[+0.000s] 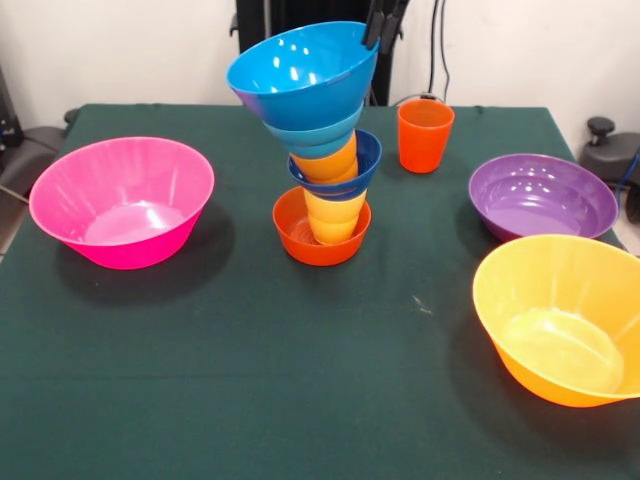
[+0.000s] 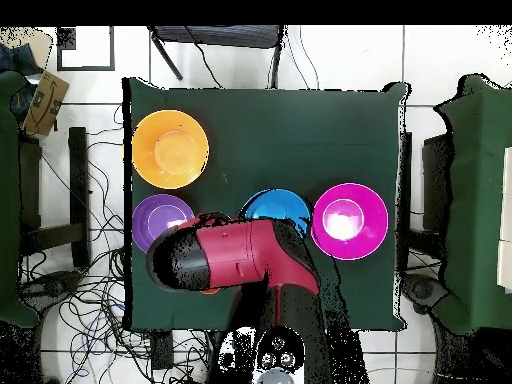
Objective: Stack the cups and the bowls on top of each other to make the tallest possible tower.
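Nearest the front camera sits one large yellow-orange bowl [image 1: 562,318] at the table's [image 1: 250,390] right edge, upright and alone. Farther back, well apart on the left, is one large pink bowl [image 1: 122,201], and on the right one purple bowl [image 1: 542,196], both upright and holding nothing. Between them, mid-table, stands the tower [image 1: 318,150]: a small orange-red bowl [image 1: 320,228] at the bottom, a yellow cup [image 1: 335,216] in it, a dark blue bowl [image 1: 340,172], a light orange cup [image 1: 332,160], a cyan bowl [image 1: 318,138], and on top a medium blue bowl [image 1: 302,72] tilted toward the camera and leaning left. That makes four bowls and two cups in the stack. Just behind and right of it stands one red-orange cup [image 1: 425,135], apart. At the top edge the gripper [image 1: 383,25] pinches the top bowl's far rim between its dark fingers. From overhead the red arm [image 2: 235,258] hides most of the stack.
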You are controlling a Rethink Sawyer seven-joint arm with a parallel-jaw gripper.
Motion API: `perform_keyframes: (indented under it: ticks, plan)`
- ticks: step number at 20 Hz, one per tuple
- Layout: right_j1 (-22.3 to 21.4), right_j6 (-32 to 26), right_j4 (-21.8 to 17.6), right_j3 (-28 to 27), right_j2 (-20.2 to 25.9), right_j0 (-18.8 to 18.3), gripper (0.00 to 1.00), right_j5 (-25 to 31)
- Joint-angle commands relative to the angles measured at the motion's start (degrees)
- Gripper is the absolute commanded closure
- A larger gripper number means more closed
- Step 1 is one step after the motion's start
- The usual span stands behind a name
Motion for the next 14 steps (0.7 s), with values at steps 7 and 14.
perform_keyframes:
  ticks: [7,14]
  plan:
    - [1.17,4.3,0.59,0.48,0.49,1.02,1.0,3.83]
    - [0.83,4.0,2.5,1.86,0.88,0.66,1.0,4.0]
